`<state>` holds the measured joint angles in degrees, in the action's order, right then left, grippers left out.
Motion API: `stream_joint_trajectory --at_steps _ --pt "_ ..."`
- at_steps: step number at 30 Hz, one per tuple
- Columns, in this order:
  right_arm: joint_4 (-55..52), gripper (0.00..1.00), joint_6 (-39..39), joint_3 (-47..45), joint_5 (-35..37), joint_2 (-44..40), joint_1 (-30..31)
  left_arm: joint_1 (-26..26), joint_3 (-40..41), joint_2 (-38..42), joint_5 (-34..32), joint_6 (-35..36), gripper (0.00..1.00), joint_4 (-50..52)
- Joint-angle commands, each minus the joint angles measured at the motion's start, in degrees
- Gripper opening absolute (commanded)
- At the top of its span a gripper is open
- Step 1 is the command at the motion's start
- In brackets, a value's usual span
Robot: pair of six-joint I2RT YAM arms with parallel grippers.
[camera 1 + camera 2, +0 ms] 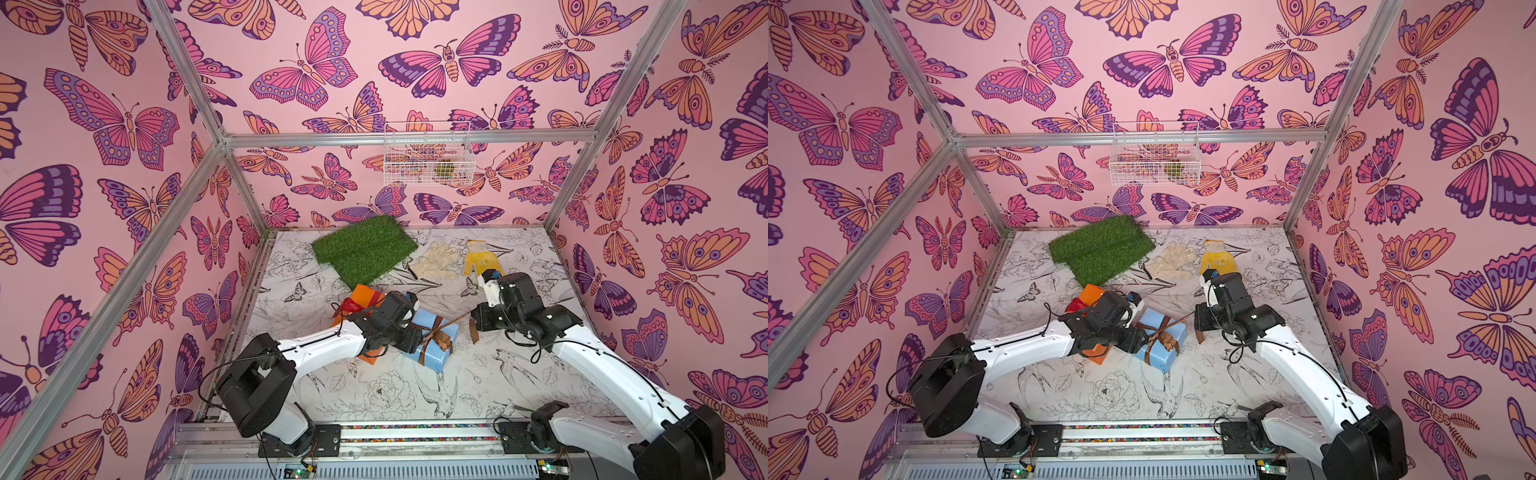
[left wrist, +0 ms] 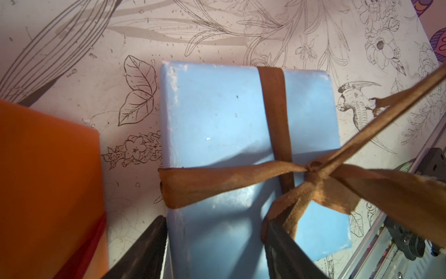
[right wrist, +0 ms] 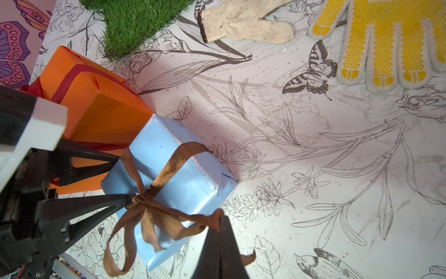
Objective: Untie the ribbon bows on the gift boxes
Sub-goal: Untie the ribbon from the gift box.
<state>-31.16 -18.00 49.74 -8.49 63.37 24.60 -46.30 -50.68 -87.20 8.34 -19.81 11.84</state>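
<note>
- Tension on the brown ribbon [image 2: 272, 96] is the main hazard. One strand runs taut from the knot on the blue box [image 2: 212, 116], which lies in the middle of the table [image 1: 374, 386]. If that strand is a loop rather than a free end, pulling would likely cinch the knot instead of opening it.
- A loop of that ribbon drapes over one finger [image 2: 282, 246] of the left gripper [image 2: 213, 221], where it could snag and stall the bow.
- The blue box looks light, so a harder pull may drag or tip it. That would nudge the orange box [image 3: 103, 113] just beside it, which has its red ribbon [image 3: 70, 77] tied around it.
- The satin may slip out of the right gripper [image 3: 220, 221], which is pressed together on the taut strand.
- The left gripper is spread across the blue box's end, one finger beside the box and the other by the knot. Its arm reaches low over the orange box.
- The right arm bends at a raised elbow, with the wrist tipped down toward the blue box.
</note>
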Motion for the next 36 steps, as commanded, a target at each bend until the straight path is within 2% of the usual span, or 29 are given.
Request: stream_joint_trajectory --at_steps 1,7,13,20,28,36 --pt "-0.5 0.0 0.7 1.1 -0.7 0.2 -0.8 0.3 1.6 0.5 0.1 -0.4 0.65 4.2" --pt "1.0 0.0 0.3 -0.7 -3.2 0.5 -0.8 0.3 -0.3 5.6 -1.6 0.6 0.65 3.4" --pt "0.9 0.0 0.5 -1.1 -3.7 0.8 -0.8 0.3 1.4 7.5 -2.3 -0.9 0.66 2.1" --pt "-1.0 0.0 1.4 0.8 -0.7 0.0 -0.8 0.3 4.7 5.3 -3.7 -2.1 0.65 1.7" --pt "-3.6 0.0 2.6 3.6 0.6 0.1 -0.9 0.3 4.5 0.4 -4.3 -2.8 0.63 0.6" --pt "-6.3 0.0 3.8 6.2 2.2 -0.7 -2.0 0.3 4.9 0.7 -4.5 -2.8 0.63 0.3"
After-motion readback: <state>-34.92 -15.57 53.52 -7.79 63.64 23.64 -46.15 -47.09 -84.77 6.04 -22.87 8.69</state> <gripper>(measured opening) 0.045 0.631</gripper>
